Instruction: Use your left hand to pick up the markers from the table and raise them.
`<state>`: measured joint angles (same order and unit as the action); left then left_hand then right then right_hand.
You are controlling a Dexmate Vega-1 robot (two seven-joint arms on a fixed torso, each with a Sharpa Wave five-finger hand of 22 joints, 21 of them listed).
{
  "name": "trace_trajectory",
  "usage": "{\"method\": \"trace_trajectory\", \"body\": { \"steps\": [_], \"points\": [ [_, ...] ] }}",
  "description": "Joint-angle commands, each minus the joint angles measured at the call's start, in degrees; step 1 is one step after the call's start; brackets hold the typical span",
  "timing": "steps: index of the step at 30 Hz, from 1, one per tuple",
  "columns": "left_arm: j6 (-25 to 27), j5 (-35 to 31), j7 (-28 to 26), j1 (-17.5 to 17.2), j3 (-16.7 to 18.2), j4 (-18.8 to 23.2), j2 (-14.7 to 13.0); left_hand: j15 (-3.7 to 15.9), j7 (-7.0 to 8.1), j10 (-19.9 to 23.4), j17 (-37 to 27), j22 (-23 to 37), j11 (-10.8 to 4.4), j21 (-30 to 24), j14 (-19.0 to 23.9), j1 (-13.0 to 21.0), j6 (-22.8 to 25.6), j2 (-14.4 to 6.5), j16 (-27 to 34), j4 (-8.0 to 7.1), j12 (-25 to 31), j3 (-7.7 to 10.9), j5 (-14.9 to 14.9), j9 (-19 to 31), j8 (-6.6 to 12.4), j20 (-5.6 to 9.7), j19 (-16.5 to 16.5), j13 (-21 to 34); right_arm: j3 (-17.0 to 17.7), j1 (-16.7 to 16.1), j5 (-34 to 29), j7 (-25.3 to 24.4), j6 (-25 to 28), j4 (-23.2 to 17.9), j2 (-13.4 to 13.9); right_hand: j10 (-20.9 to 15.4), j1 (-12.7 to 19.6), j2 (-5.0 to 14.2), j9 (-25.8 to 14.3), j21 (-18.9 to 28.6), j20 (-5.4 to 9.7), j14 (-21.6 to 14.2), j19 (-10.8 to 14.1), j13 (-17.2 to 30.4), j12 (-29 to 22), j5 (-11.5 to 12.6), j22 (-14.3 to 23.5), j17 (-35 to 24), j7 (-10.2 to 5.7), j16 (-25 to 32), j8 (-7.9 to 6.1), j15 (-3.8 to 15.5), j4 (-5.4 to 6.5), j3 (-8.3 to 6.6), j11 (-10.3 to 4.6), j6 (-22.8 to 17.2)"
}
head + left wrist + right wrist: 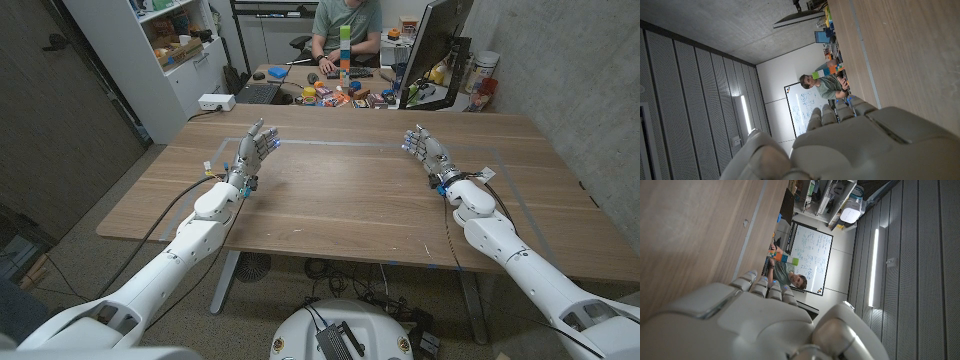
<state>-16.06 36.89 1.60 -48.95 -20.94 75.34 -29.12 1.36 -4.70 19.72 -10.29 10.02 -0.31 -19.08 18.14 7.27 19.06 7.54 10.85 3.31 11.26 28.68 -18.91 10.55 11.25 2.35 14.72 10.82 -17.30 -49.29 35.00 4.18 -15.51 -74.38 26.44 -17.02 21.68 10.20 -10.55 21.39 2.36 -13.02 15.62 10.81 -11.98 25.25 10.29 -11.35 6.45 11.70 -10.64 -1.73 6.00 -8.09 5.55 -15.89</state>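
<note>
Above the wooden table [350, 200] hover both empty robot hands, left [255, 148] and right [425, 150], fingers apart.

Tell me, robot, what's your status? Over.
Left hand open, holding nothing. Right hand open too. No markers visible on brown wooden table. Nothing in the way.

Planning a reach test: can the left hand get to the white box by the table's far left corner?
Probably yes: the left hand is open and empty, with only bare wood between it and the white box.
</note>
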Motion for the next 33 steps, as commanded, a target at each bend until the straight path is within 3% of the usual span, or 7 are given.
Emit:
{"method": "trace_trajectory", "body": {
  "steps": [1, 17, 25, 33],
  "points": [
    [1.1, -1.1, 0.4, -1.3, 1.2, 0.9, 0.9, 0.16, 0.05, 0.3, -0.2, 0.1, -0.06, -0.2, 0.4, 0.0, 0.6, 0.4, 0.2, 0.09, 0.4, 0.31, -0.2, 0.3, 0.22, 2.75, 0.4, 0.3, 8.9, -2.0, -7.9, 5.8, 4.1, -0.3, -7.1, -0.7, 0.4, -0.06, -0.1, 0.2, 0.51, -0.8, 0.8, 0.2, -0.4, 0.3, 0.2, -0.2, 0.03, 0.4, -0.44, 0.0, -0.08, -0.38, 0.06, -0.5],
    [3.3, -3.7, -1.0, -2.0, 2.3, 3.3, 0.1, 0.18, 0.19, 0.5, -0.2, 0.1, -0.25, 0.3, 0.4, 0.2, 0.7, 0.2, 0.3, 0.41, 0.4, 0.29, -0.3, 0.3, 0.26, 2.0, 0.1, 0.3, 16.0, -3.6, -14.7, 9.6, 6.6, -2.1, -13.1, -0.8, 0.4, -0.06, -0.1, 0.2, 0.48, -0.9, 0.9, 0.1, -0.4, 0.2, 0.2, -0.2, -0.02, 0.4, -0.45, -0.12, -0.09, -0.42, 0.0, -0.6],
    [4.5, -6.5, -1.8, -1.7, 2.5, 4.6, -2.4, 0.5, 0.46, 0.7, -0.1, 0.1, -0.68, 0.7, 0.5, 1.1, 1.0, 0.1, 0.3, 1.08, 0.5, 0.57, -0.5, 0.3, 0.36, 1.62, 0.0, 0.3, 17.7, -4.6, -16.2, 10.2, 7.3, -3.2, -14.5, -0.9, 0.4, -0.06, -0.1, 0.1, 0.45, -0.9, 0.9, 0.1, -0.4, 0.2, 0.3, -0.2, -0.09, 0.4, -0.46, -0.12, -0.1, -0.45, 0.09, -0.6],
    [4.4, -12.3, -2.2, 0.6, 0.3, 3.3, -4.7, 1.05, 1.34, 1.4, 0.0, 0.1, -1.34, 1.1, 1.3, 3.0, 1.6, -0.2, 0.5, 2.32, 0.7, 1.17, -0.8, 0.3, 0.62, 0.76, 0.4, 0.3, 18.2, -4.8, -17.6, 10.9, 7.5, -3.5, -15.3, -0.9, 0.3, -0.05, -0.1, 0.0, 0.43, -1.0, 1.0, 0.1, -0.4, 0.2, 0.3, -0.2, -0.28, 0.4, -0.47, -0.17, -0.11, -0.49, 0.07, -0.7]
  ]
}}
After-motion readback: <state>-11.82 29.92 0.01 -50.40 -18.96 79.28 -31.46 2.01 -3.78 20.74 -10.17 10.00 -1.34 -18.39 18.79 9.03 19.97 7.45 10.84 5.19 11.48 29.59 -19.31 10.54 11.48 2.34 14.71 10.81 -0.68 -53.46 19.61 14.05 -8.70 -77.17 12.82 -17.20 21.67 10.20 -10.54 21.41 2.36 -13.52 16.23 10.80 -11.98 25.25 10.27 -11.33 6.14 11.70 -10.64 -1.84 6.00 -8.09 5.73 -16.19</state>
